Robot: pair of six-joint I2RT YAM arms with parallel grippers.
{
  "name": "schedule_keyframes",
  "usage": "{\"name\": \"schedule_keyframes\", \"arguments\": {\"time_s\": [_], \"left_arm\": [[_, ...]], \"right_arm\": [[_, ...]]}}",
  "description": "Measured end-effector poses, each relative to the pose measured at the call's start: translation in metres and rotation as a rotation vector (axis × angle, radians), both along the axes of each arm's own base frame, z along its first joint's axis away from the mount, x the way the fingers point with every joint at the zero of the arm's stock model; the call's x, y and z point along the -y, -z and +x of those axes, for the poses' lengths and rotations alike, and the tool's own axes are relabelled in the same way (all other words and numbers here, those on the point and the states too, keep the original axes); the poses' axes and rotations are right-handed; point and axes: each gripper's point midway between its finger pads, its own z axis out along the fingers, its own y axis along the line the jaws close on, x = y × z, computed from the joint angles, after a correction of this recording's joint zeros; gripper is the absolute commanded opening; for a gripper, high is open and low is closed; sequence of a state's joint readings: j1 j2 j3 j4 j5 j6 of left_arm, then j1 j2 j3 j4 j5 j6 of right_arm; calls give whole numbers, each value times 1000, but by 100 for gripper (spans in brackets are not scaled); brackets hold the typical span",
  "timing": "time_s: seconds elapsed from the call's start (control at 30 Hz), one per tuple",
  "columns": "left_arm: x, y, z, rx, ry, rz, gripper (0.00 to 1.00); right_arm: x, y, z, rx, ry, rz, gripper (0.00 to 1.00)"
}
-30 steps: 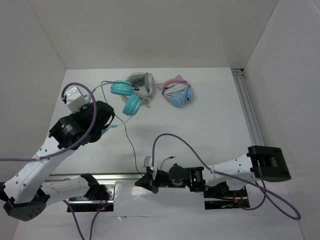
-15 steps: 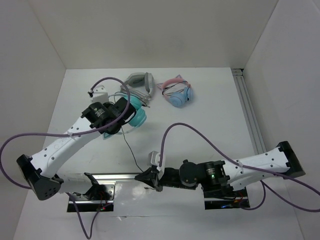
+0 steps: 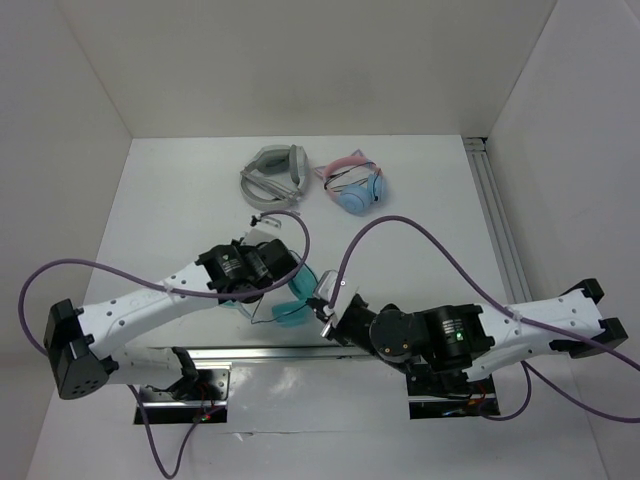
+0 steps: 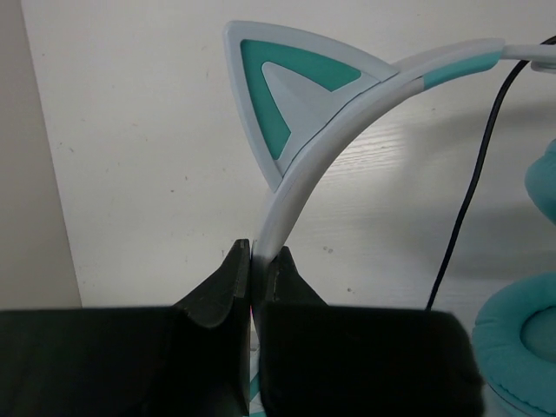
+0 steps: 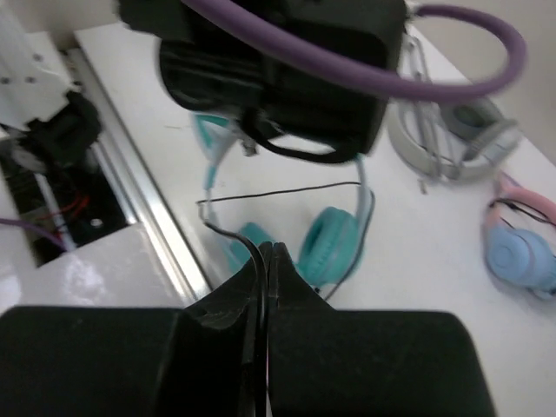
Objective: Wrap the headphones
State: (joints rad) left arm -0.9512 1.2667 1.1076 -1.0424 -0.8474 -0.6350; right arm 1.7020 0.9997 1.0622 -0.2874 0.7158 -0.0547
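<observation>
Teal ear cups marked the headphones (image 3: 293,297), which lay close to the near edge of the counter (image 3: 180,200), about midway along it, between the two wrists. The left gripper (image 4: 252,254) had its fingers pressed together on the pale headband (image 4: 300,182), pinching it just below one cat ear (image 4: 287,95). From the fingertips the band rose and arched toward the right of the wrist view, where a teal cushion (image 4: 521,343) showed at the lower corner. A thin black cable (image 4: 467,195) ran down beside the band, apart from it, over the white surface.

The right gripper (image 5: 265,250) was likewise closed, its fingertips clamped on that cable. In its wrist view the wire left the fingertips, bent up to the left, then ran level to the right, passing above a teal cup. The left arm's black wrist filled the top of that view, over the headphones. From overhead the two grippers sat near each other, the right one just to the right of the cups.

Grey headphones (image 3: 272,172) and a pink-banded pair (image 3: 355,187) with light-blue cups rested side by side near the far edge, about its middle, well apart from the teal set. An aluminium rail (image 3: 495,220) ran along the right edge. Purple hoses (image 3: 420,235) looped above both arms.
</observation>
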Motion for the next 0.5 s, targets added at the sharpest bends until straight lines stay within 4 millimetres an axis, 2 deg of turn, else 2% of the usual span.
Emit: {"name": "schedule_keyframes", "arguments": {"time_s": [0.23,0.37,0.43,0.5], "left_arm": [[22,-18,-16,6,157,-132,0],[32,-19,-31,-27,248,-182,0],[34,-17,-37,-48,277,-198,0],[36,-16,-41,-63,298,-207,0]], "right_arm": [[28,4,29,68,200,-63,0],[43,-2,46,133,320,-59,0],[49,-4,58,147,365,-55,0],[57,-9,78,143,423,-43,0]]}}
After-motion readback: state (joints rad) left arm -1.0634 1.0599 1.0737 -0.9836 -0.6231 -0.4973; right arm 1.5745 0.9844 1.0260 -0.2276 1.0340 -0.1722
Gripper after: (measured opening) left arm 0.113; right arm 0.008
